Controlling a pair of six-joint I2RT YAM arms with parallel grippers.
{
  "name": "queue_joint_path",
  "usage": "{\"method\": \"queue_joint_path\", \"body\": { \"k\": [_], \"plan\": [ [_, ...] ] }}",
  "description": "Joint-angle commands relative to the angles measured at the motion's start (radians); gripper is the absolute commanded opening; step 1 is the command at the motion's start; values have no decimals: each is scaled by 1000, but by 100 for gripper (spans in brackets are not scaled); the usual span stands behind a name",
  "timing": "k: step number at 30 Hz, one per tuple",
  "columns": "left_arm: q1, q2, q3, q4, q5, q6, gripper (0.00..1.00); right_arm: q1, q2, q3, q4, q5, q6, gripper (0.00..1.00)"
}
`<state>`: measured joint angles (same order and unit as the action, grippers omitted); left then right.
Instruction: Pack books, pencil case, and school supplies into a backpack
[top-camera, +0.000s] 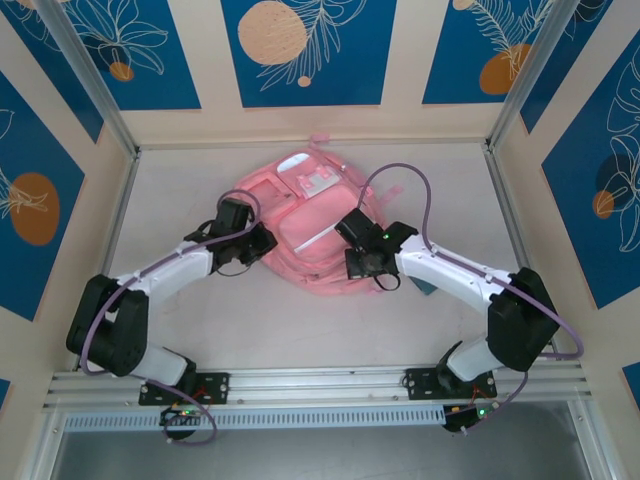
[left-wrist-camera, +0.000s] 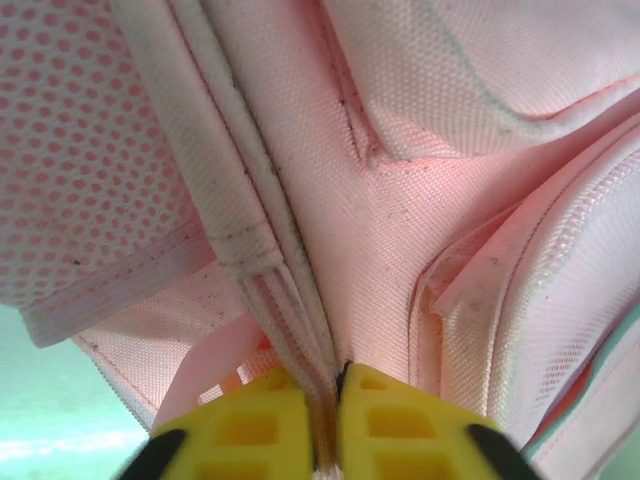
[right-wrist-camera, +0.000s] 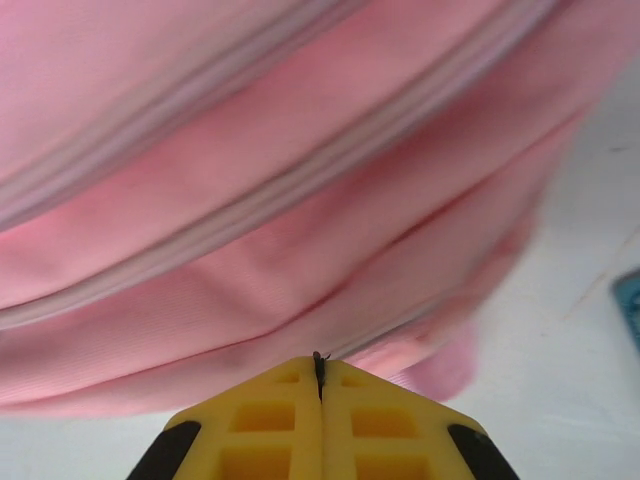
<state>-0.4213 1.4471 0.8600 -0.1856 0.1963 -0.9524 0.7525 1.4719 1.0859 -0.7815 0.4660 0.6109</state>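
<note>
The pink backpack lies flat in the middle of the table, between both arms. My left gripper is at its left edge. In the left wrist view its yellow fingers are shut on a pale piped seam of the backpack, and the strip runs down between the pads. My right gripper rests at the backpack's right side. In the right wrist view it is shut just below the pink fabric and pale zip stripes, with only a tiny dark speck at the tips. The books are out of view.
A sliver of something teal-blue shows under my right forearm and at the edge of the right wrist view; I cannot tell whether it is the pencil case. Metal posts and patterned walls close in the table on three sides.
</note>
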Motion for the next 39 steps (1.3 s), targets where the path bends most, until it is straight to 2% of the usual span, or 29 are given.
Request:
{"method": "queue_joint_path", "body": {
  "k": [1, 4, 7, 8, 11, 12, 13, 16, 19, 22, 26, 32, 39],
  "plan": [
    [29, -66, 8, -102, -71, 53, 25, 13, 41, 72, 12, 4, -50, 0],
    [41, -100, 9, -146, -52, 80, 40, 43, 77, 119, 68, -119, -85, 0],
    [41, -130, 7, -168, -15, 93, 47, 63, 78, 152, 69, -183, -34, 0],
    [41, -135, 5, -171, 5, 95, 48, 76, 75, 159, 60, -176, -17, 6],
    [37, -146, -22, -148, 86, 71, 51, 126, 76, 179, 21, -139, 59, 41],
    [31, -148, -35, -126, 118, 55, 52, 141, 77, 178, 17, -141, 83, 47],
    [24, -144, -44, -101, 146, 37, 53, 157, 79, 176, 14, -141, 113, 52],
    [-12, -126, -67, -27, 190, -22, 54, 189, 93, 175, 4, -150, 210, 57],
    [-44, -89, -83, 33, 184, -63, 53, 226, 123, 190, -5, -135, 291, 61],
    [-51, -59, -102, 103, 183, -105, 50, 250, 168, 223, -22, -113, 348, 62],
    [-51, -38, -99, 116, 171, -112, 45, 263, 236, 286, -62, -81, 392, 61],
    [-50, -32, -98, 114, 173, -107, 45, 271, 315, 361, -94, -43, 409, 59],
    [-51, -40, -98, 108, 170, -107, 45, 276, 376, 400, -137, 1, 426, 50]
  ]
}}
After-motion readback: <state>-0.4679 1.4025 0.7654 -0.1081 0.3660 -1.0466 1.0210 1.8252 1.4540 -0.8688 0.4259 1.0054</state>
